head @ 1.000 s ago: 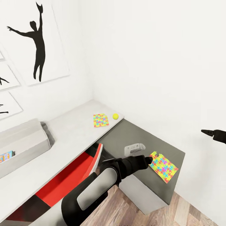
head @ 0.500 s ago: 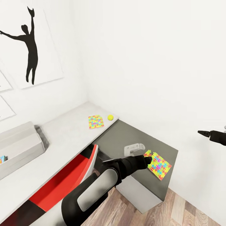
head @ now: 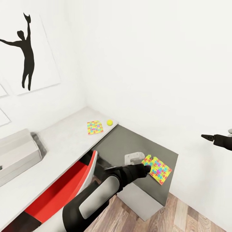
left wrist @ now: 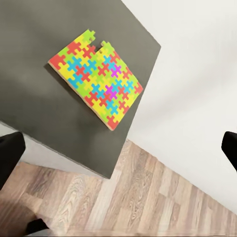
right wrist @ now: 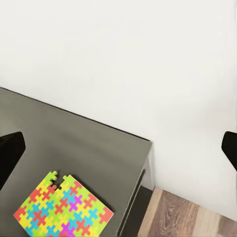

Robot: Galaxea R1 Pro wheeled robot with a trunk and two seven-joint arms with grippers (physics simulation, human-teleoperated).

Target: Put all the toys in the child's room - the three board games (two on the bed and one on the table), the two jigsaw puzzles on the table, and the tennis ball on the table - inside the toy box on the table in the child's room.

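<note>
One jigsaw puzzle lies flat on the lower dark grey cabinet, near its front right corner. My left gripper hovers at that puzzle's near edge; in the left wrist view its fingers stand wide apart, open and empty, with the puzzle ahead. A second jigsaw puzzle and the tennis ball rest at the far end of the table. The toy box stands on the table at the left. My right gripper hangs open in the air at the right; its wrist view looks down on the cabinet puzzle.
A red chair is tucked under the table, close to my left arm. A small pale grey bracket-like part of my left gripper shows against the cabinet beside the puzzle. White walls close in behind the cabinet and on the right. Wood floor shows below.
The head view has turned right, so everything has slid left in the picture. My left gripper has crept a little closer to the puzzle on the cabinet.
</note>
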